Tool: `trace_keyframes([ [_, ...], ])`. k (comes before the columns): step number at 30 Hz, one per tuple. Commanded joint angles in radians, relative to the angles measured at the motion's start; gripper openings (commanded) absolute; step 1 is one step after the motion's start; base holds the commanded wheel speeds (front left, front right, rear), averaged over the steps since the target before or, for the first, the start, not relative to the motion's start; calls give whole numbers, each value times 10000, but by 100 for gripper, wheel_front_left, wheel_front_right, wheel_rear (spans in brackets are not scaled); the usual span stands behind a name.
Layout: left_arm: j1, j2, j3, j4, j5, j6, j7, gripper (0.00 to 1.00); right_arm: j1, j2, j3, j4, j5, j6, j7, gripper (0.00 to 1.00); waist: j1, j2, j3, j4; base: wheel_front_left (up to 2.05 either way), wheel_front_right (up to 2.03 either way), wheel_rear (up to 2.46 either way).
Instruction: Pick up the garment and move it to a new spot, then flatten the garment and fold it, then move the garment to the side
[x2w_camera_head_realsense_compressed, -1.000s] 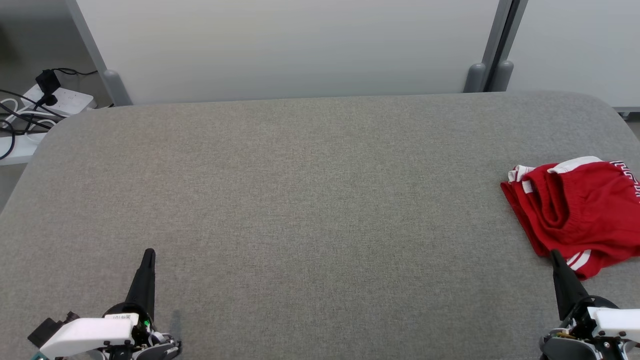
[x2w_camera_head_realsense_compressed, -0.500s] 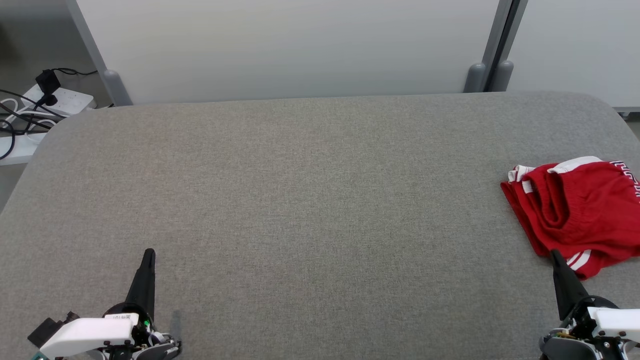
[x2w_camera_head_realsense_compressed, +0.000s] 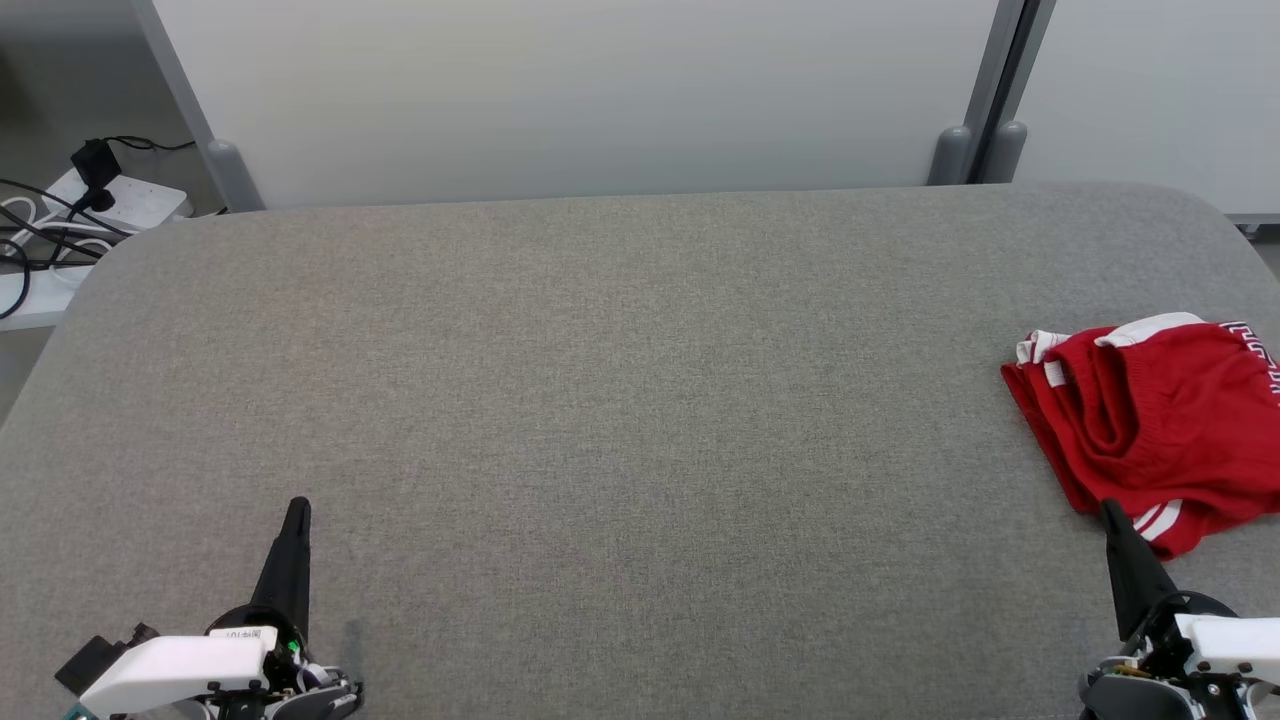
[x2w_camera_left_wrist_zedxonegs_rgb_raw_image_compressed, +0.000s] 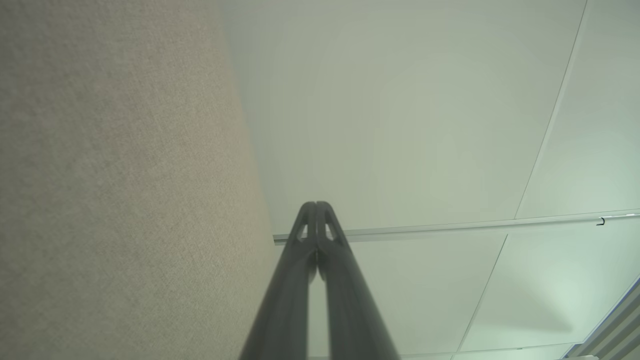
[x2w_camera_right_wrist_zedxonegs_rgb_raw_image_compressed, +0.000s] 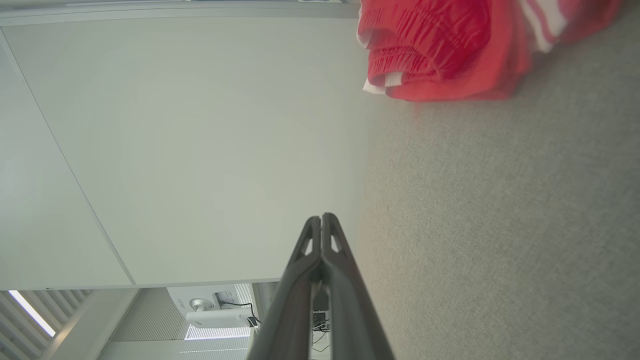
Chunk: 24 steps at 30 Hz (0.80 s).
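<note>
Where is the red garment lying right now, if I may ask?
In the head view, the red garment lies far right on the table, beyond the right gripper.

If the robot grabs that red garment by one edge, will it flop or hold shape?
Likely floppy: the red garment lies in soft bunched folds. Pushed, it would probably drag and wrinkle on the textured grey tabletop.

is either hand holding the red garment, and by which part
Nothing is held. The left hand and right hand are both shut and empty; the garment lies loose on the table.
</note>
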Motion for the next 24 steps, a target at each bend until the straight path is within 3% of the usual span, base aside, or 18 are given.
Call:
trace_keyframes([
  [1, -558, 75, 324, -233, -48, -86, 64, 0, -452, -107, 141, -269, -72, 46, 93, 0, 0, 0, 0, 0, 0, 0, 0],
  [24, -558, 75, 324, -233, -49, -86, 64, 0, -452, -106, 139, -268, -74, 46, 95, 0, 0, 0, 0, 0, 0, 0, 0],
])
